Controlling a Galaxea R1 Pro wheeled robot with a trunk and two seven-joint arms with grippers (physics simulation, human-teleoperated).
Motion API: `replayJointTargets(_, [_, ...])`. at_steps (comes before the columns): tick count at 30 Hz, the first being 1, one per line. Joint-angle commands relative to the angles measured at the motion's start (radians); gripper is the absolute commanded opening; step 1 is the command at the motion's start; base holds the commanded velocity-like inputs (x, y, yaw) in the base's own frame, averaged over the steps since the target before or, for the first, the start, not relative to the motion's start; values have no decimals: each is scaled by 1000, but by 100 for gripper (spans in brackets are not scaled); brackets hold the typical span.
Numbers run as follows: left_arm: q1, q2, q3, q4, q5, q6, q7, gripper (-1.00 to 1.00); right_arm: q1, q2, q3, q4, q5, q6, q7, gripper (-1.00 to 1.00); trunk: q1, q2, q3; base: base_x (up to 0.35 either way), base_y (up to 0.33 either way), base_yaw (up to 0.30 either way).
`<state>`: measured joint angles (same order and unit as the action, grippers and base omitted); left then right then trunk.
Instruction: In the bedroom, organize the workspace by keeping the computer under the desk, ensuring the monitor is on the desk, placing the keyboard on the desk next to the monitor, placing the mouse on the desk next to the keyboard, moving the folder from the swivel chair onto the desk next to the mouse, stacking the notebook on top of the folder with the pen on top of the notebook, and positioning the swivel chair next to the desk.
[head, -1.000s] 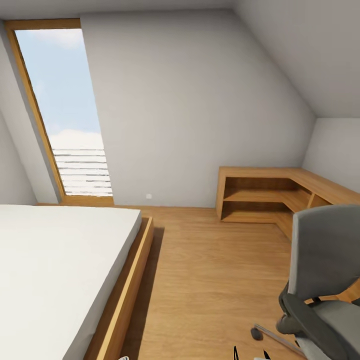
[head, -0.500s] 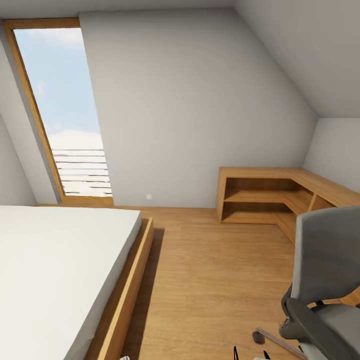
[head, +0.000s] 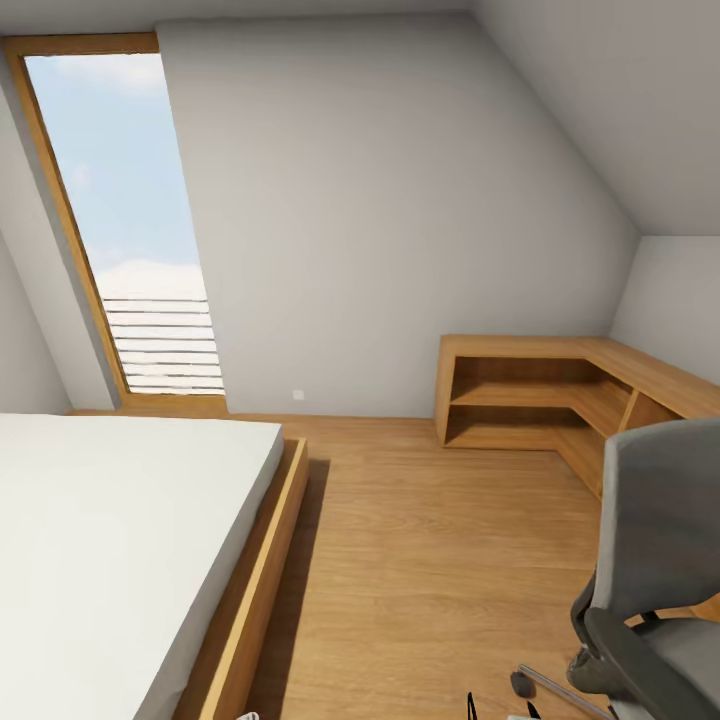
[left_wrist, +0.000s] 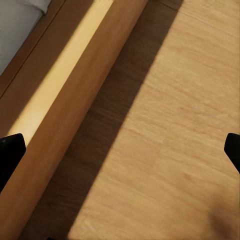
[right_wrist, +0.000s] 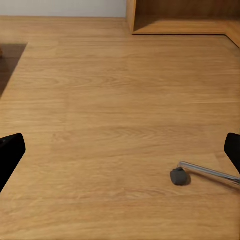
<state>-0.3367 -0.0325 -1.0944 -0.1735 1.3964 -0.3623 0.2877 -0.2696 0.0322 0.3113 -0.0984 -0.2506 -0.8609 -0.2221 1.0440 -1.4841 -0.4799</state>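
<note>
Attic bedroom: light wood floor (head: 430, 560), sloped white ceiling. Swivel chair (head: 655, 570) at 4 o'clock, grey back and seat, black armrest; chrome leg with castor (right_wrist: 178, 176) on floor. Bed (head: 110, 540) at 8 o'clock, wooden frame. Corner shelf (head: 540, 395) at 2 o'clock. Tall window (head: 120, 220) at 11 o'clock. Left end effector (left_wrist: 120, 150) released, fingers wide over floor beside bed frame. Right end effector (right_wrist: 120, 150) released, empty.
</note>
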Motion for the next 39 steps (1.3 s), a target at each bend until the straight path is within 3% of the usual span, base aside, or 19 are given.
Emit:
replayJointTargets(1, [-1, 0, -9, -1, 4, -3, 8, 100, -1, 0, 9, 0, -7, -3, -3, 100, 0, -1, -1, 2, 1, 0])
replayJointTargets(9, [-1, 1, -9, -1, 4, -4, 8, 100, -1, 0, 9, 2, -8, -3, -3, 100, 0, -1, -1, 97, 0, 0])
replayJointTargets(39, [-1, 0, -9, -1, 4, -3, 8, 100, -1, 0, 9, 1, -8, -3, -3, 100, 0, -1, -1, 329, 0, 0])
